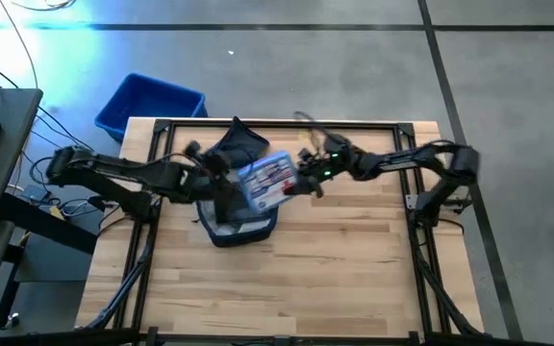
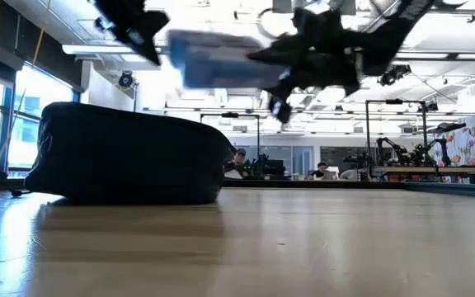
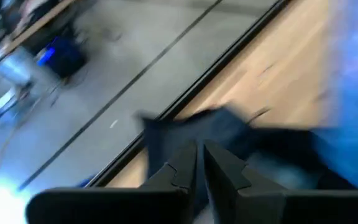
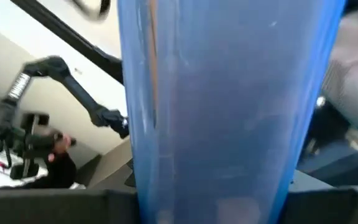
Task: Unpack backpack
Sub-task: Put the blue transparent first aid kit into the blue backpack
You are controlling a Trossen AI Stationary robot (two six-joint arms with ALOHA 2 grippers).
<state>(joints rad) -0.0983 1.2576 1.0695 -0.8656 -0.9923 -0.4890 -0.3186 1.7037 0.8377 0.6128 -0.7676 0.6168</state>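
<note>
The dark navy soft fabric backpack point(image 1: 236, 192) lies at the centre of the high view on the light wooden worktop point(image 1: 335, 279), toward its far edge. Both dark arms reach in level from the sides and meet above it. The right pincer point(image 1: 301, 178) is clamped on a flat translucent blue plastic package point(image 1: 265, 179) with printed labels, held in the air over the bag. The left pincer point(image 3: 200, 163) has its fingers nearly together well above the bag's dark fabric; they do not pinch it. A bright blue rigid plastic bin point(image 1: 148, 103) sits on the floor at upper left.
</note>
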